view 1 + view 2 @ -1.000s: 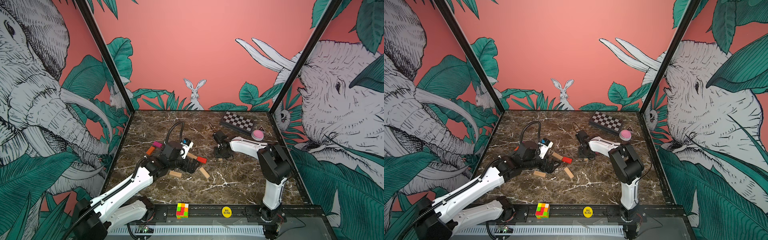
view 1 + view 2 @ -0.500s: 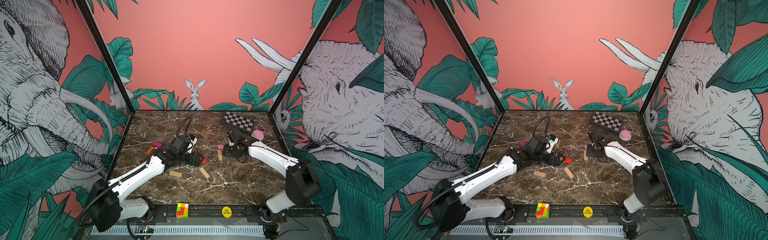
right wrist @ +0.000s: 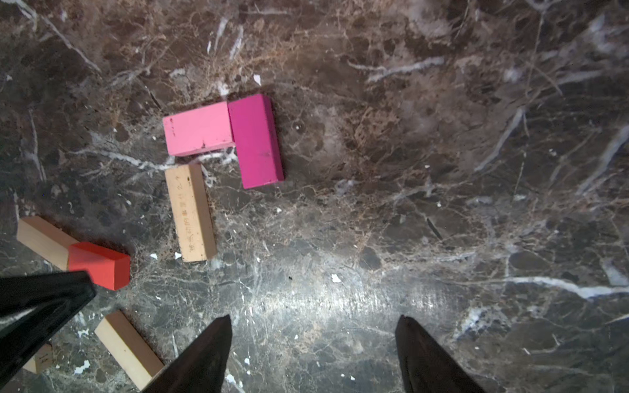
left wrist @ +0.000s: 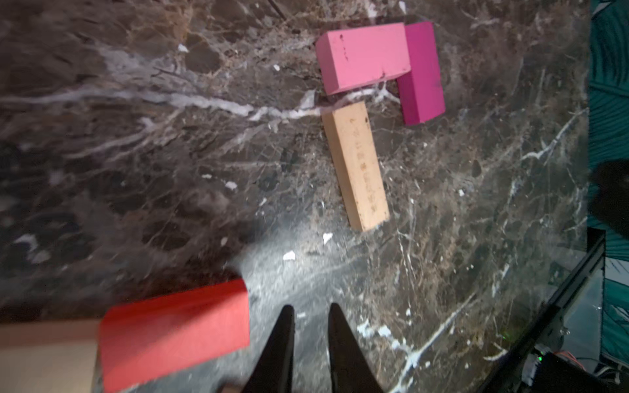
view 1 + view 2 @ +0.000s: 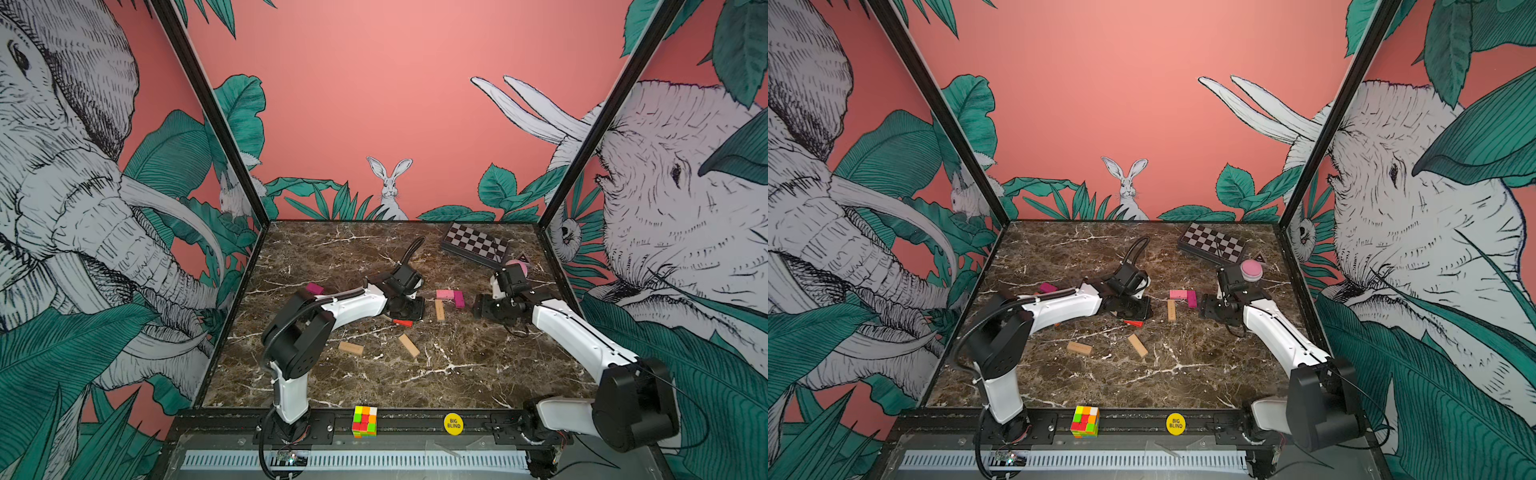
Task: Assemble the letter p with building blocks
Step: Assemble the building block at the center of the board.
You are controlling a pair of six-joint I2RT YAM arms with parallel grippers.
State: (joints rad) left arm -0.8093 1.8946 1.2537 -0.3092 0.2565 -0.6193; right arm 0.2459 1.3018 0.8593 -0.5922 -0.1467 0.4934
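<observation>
A pink block point(image 5: 444, 294), a magenta block point(image 5: 459, 299) and a tan block point(image 5: 439, 309) lie together flat mid-table; the pink point(image 3: 199, 129) and magenta point(image 3: 257, 141) touch in an L, the tan point(image 3: 191, 211) just below the pink. My right gripper point(image 3: 313, 320) stands wide open and empty, just right of them point(image 5: 478, 309). My left gripper point(image 4: 311, 309) is closed to a narrow slit with nothing in it, beside a red block point(image 4: 173, 333) that lies end to end with a tan block point(image 3: 42, 238).
Two more tan blocks point(image 5: 350, 348) point(image 5: 409, 345) lie nearer the front, and a magenta block point(image 5: 314, 288) behind the left arm. A checkered box point(image 5: 1214, 245) and a pink round thing point(image 5: 1251, 269) sit back right. A puzzle cube point(image 5: 1086, 422) and yellow disc point(image 5: 1175, 423) rest on the front rail.
My left jaws went from wide to a narrow slit beside the red block. My right gripper drew back rightward and opened wider; the magenta block now lies free against the pink one.
</observation>
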